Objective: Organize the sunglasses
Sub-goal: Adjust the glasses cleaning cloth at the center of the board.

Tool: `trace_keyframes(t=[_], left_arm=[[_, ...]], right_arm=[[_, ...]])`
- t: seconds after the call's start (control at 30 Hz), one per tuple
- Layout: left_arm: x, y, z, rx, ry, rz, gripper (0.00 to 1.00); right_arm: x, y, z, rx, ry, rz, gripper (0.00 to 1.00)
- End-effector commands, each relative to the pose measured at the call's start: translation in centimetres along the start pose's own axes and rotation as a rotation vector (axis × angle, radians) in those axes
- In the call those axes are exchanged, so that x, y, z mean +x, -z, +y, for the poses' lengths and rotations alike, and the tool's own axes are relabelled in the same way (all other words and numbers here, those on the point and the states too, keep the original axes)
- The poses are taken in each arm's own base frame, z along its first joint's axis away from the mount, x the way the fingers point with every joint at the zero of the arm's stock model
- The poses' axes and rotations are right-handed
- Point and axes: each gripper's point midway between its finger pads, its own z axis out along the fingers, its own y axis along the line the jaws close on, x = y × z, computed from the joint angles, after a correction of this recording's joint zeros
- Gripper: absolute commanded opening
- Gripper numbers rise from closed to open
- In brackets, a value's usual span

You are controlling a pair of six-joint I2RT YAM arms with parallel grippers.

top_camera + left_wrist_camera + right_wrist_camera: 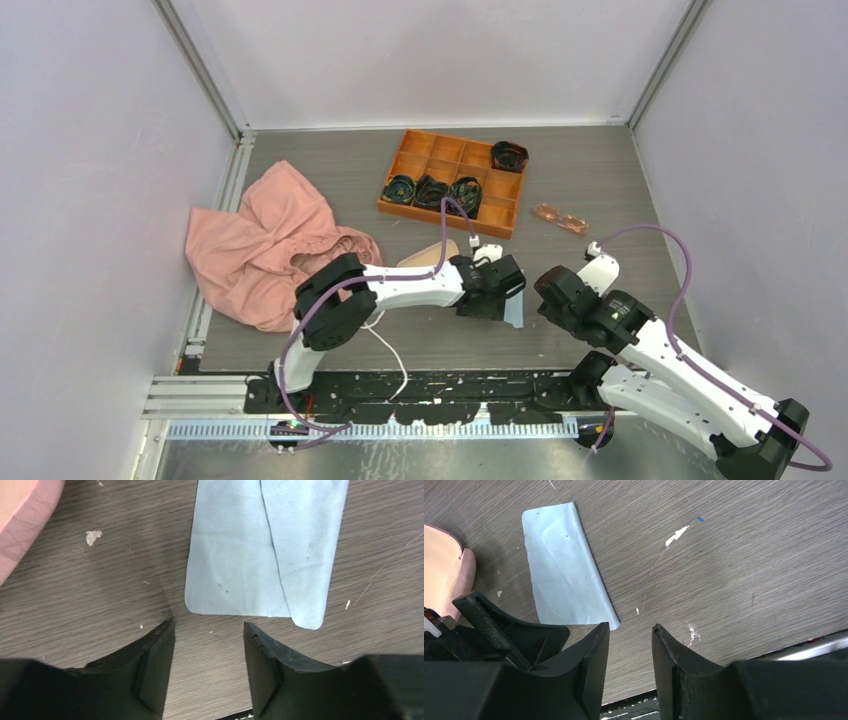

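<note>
The sunglasses (pixel 560 217) lay flat on the desk (pixel 600 165), just beside the right end of the orange tray (pixel 420 152) and apart from it, toward the far right part of the surface. Neither arm touched them, and neither wrist view showed them.

The tray was divided into compartments; four dark bundles (pixel 432 190) sat in it, three along its near row and one in the far right corner.

Nearer the arms, the pink case (pixel 430 255) lay partly under the left arm. The light blue cloth (pixel 250 555) lay flat on the desk with one side folded over, between the case and the right arm.

The left end effector (pixel 209 670) hung low over the near edge of the cloth, its fingers (pixel 155 670) apart with only bare wood between them, gripping nothing. The right end effector (pixel 630 665) was near the cloth's other side, its fingers (pixel 591 670) also parted and empty above the desk; the left arm's dark end showed at the left of its wrist view.

A rumpled pink garment (pixel 265 240) lay heaped at the desk's left side, well apart from the sunglasses.
</note>
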Motion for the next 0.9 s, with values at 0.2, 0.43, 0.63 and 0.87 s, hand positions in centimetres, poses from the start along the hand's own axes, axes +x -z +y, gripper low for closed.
trace_keyframes(t=[0.2, 0.43, 0.63, 0.87], left_arm=[[-0.7, -1.5, 0.2, -0.064, 0.037, -0.017, 0.43], [-1.3, -1.9, 0.3, -0.065, 0.044, -0.024, 0.40], [-2.0, -2.5, 0.7, -0.043, 0.071, -0.025, 0.35], [-2.0, -1.7, 2.4, -0.078, 0.079, -0.049, 0.49]], right_arm=[[-2.4, 1.3, 0.5, -0.022, -0.067, -0.081, 0.43], [-1.7, 1.0, 0.8, -0.035, -0.055, -0.049, 0.43], [-0.8, 0.3, 1.2, -0.032, -0.040, -0.016, 0.43], [-0.6, 0.2, 1.5, -0.040, -0.034, -0.007, 0.42]])
